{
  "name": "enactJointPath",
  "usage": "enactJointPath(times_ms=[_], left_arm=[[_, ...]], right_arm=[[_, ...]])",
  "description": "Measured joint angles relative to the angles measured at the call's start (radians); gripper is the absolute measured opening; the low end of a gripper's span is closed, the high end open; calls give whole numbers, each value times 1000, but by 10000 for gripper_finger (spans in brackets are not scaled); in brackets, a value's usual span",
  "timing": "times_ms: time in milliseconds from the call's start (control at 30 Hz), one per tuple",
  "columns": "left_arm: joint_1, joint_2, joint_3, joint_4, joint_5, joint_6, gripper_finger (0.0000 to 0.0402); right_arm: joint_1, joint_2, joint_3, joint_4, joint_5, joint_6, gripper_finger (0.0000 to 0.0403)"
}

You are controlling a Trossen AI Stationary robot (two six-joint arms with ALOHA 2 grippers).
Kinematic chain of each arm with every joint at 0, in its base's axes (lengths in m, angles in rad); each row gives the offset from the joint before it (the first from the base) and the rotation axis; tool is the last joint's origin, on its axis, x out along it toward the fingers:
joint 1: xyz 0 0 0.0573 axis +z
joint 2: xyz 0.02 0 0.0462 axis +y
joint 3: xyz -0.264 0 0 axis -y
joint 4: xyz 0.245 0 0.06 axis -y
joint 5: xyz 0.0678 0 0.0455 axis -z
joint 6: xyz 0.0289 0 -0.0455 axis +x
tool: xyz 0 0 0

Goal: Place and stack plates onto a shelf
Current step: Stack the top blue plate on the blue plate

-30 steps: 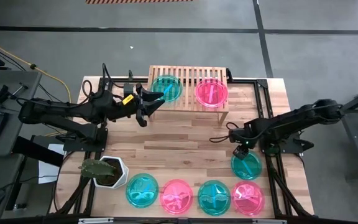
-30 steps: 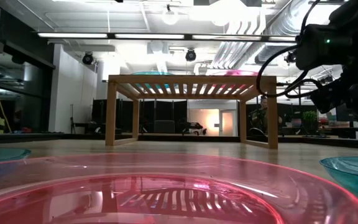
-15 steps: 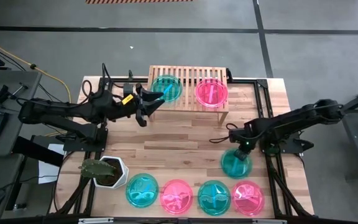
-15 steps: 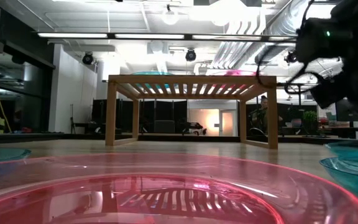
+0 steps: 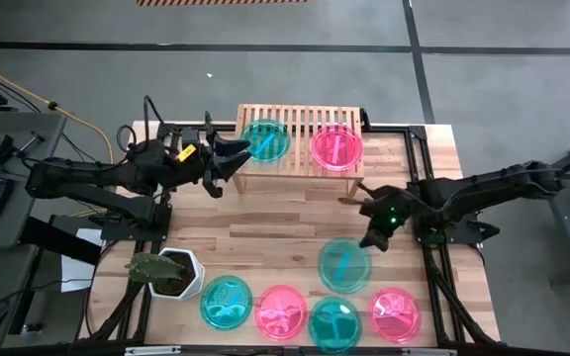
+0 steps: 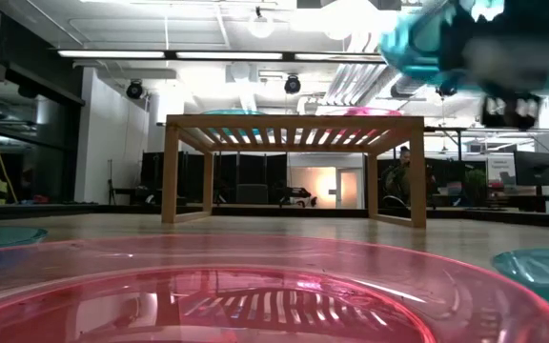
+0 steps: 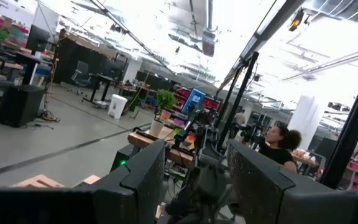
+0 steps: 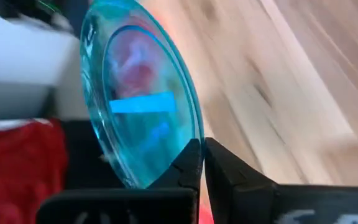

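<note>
The light-wood shelf (image 5: 300,158) stands at the table's far side, with a teal plate (image 5: 265,140) and a pink plate (image 5: 336,146) lying on its slatted top. Several more plates lie in a row along the near edge, among them a teal plate (image 5: 228,302) and two pink plates (image 5: 281,311) (image 5: 395,314). My right gripper (image 5: 372,235) is shut on another teal plate (image 5: 344,264), right of the table's middle. My left gripper (image 5: 232,158) hovers open at the shelf's left end with nothing between its fingers (image 7: 145,177). My right gripper pinches the teal plate's rim (image 8: 193,148) between its two fingers, one on each face, at the plate's far-right edge (image 5: 364,245). The plate is lifted clear of the table and tilted (image 6: 427,38), reaching out from the fingers toward the near left.
A white hexagonal plant pot (image 5: 174,273) stands at the near left corner. Bare wood (image 5: 265,222) lies between the shelf and the near row of plates. Black frame rails (image 5: 426,178) run along the table's right side.
My right gripper has lifted the teal plate off the table's near right part and carried it up and toward the table's left. The plate, flat on the wood a second ago, now hangs tilted in the air.
</note>
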Motion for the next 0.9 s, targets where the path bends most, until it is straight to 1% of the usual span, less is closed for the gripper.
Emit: enactJointPath(times_ms=[133, 267, 367, 500, 633, 733, 900], left_arm=[[0, 0, 0, -2, 0, 0, 165], [0, 0, 0, -1, 0, 0, 165], [0, 0, 0, 0, -6, 7, 165], [0, 0, 0, 1, -42, 17, 165], [0, 0, 0, 2, -44, 17, 165], [0, 1, 0, 16, -42, 17, 165], [0, 0, 0, 115, -40, 17, 165]], right_arm=[[0, 9, 29, 139, 73, 29, 0], [-16, 37, 77, 201, 198, 56, 0], [-58, 70, 129, 237, 261, 67, 0], [-148, 136, 232, 239, 345, 44, 0], [-265, 226, 360, 241, 424, -18, 0], [-357, 314, 464, 241, 447, -61, 0], [-470, 491, 638, 246, 468, -72, 0]])
